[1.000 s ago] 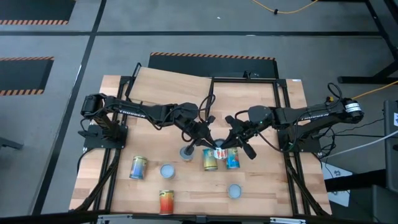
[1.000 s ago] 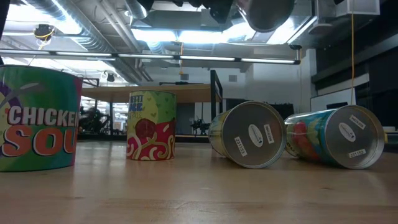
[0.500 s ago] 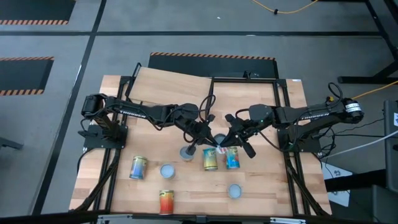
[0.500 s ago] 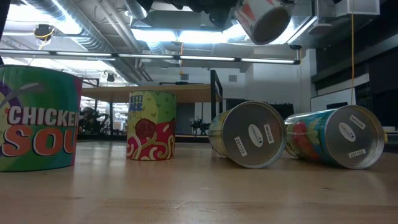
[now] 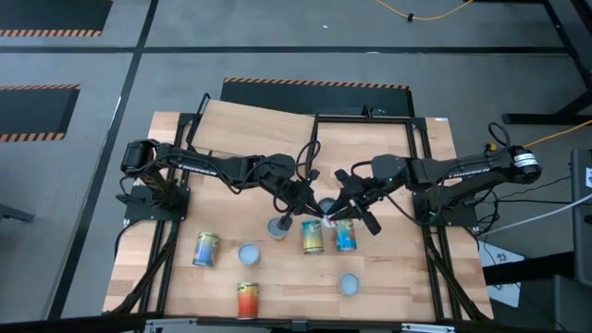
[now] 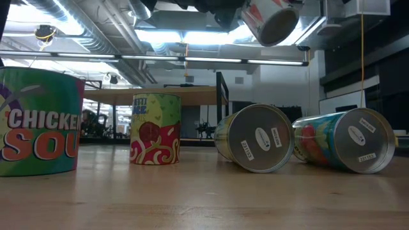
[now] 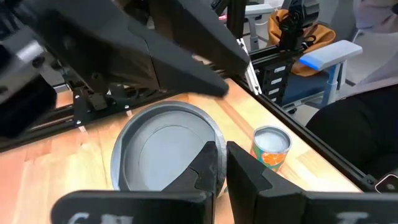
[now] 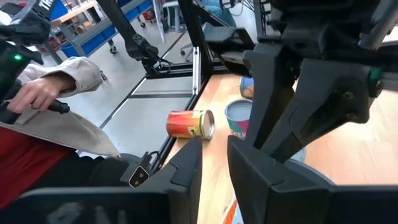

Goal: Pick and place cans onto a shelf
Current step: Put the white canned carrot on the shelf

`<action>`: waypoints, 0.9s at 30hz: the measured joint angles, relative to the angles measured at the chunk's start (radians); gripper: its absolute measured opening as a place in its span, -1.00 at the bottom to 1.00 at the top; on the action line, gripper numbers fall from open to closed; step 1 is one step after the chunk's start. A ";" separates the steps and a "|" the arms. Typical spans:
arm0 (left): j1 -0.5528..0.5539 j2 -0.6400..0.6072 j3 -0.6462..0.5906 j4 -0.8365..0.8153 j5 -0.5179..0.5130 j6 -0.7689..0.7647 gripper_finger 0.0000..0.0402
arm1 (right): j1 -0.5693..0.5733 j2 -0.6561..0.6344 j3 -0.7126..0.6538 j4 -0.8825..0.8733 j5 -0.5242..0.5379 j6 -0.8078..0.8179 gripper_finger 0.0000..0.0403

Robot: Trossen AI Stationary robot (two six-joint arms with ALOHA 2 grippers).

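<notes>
Change since a second ago: the lifted can [image 6: 271, 17] is now tipping, so its red and white side is showing in the low view; before, only its round flat end was showing.
No change: the cans on the desk [image 5: 407, 287] are sitting just where they were.
Lifted can: it is hanging in the air [image 5: 326, 218] between the two arms, over the middle of the desk.
Left jaws: they are pinching together on the rim of the lifted can [image 7: 165, 149].
Right jaws: they are standing a little apart, right beside the lifted can.
Under the arms: a grey-topped can [image 5: 277, 226] is standing up, and a yellow can [image 5: 313, 237] and a blue can [image 5: 347, 234] are lying on their sides, next to each other.
Front of the desk: a yellow-blue can [image 5: 205, 249] is lying near the left side, and a red-orange can [image 5: 247, 300] is sitting close to the front edge.
Shelf [image 5: 277, 129]: it is lying wide open behind the left arm, with a black post at its right end.
Open room: bare wood is showing at the front right of the desk.
Sides: black frame rails are running along both side edges.
</notes>
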 joint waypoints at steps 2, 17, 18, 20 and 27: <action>0.000 0.000 0.000 -0.008 0.000 0.000 -0.93 | 0.000 -0.026 0.000 0.000 0.000 0.000 -0.61; 0.009 -0.082 0.001 -0.069 -0.163 0.001 -0.93 | 0.000 -0.358 -0.002 -0.271 0.025 -0.130 -0.61; 0.014 -0.103 0.002 -0.087 -0.186 0.001 -0.93 | 0.000 -0.373 -0.002 -0.307 0.040 -0.134 -0.61; 0.027 -0.155 0.001 -0.134 -0.226 0.001 -0.93 | 0.000 -0.396 -0.002 -0.355 0.071 -0.134 -0.61; 0.104 -0.370 0.002 -0.338 -0.445 0.003 -0.93 | 0.000 -0.398 -0.003 -0.415 0.123 -0.135 -0.61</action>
